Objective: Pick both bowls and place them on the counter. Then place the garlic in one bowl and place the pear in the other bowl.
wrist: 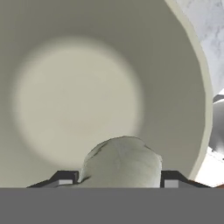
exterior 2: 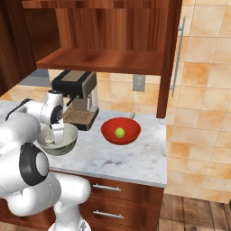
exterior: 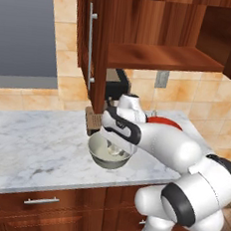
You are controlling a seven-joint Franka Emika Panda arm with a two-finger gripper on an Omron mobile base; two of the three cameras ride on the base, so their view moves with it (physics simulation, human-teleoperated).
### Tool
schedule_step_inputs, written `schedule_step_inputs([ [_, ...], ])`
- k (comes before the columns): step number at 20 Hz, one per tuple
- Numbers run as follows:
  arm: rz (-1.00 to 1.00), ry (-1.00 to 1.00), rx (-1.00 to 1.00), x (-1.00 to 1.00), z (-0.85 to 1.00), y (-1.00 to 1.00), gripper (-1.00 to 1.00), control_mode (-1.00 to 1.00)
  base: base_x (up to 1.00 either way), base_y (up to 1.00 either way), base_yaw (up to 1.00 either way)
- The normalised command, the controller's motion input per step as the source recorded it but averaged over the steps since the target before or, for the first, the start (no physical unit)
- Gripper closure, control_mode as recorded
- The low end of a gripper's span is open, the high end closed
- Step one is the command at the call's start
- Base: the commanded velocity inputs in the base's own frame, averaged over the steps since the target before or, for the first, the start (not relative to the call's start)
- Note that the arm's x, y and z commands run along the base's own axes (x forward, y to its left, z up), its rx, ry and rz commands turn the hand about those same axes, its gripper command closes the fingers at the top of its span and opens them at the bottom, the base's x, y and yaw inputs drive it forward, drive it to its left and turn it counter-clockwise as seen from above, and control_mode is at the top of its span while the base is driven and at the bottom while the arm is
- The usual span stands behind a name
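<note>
The gripper hangs low inside the grey-beige bowl, its two dark tips spread to either side of the garlic, which sits between them. Whether the pads touch the bulb cannot be told, so it may be pinched or just let go. From the hand view the bulb looks pale, whitish-tan and faintly ridged, lying close above the bowl's smooth cream floor.

This bowl is deep, with a pale inside and a darker outer wall, and it stands upright on the counter near the front edge. In the right base view the red bowl rests on the same white marble, well apart from the grey one, shallow and glossy. The pear, a small bright yellow-green ball, lies in its middle.

As a judgement, the task is nearly finished: both bowls are down on the counter, the pear is placed, and the garlic is in or just above its bowl. What seems left is to release the bulb, if that is not done, and lift clear.
</note>
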Motion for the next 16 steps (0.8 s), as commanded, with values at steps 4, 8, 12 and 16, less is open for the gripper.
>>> schedule_step_inputs([
  [4, 0.0, 0.02, -0.04, 0.01, -0.06, 0.0, 1.0, -1.0, 0.0, 0.0, 0.0],
  [8, 0.0, 0.02, -0.04, 0.02, -0.05, 0.0, 1.0, -1.0, 0.0, 0.0, 0.0],
  [12, 0.0, 0.02, -0.03, 0.01, -0.06, 0.0, 1.0, -1.0, 0.0, 0.0, 0.0],
  [16, 0.0, 0.0, -0.03, 0.0, -0.05, 0.0, 1.0, -1.0, 0.0, 0.0, 0.0],
])
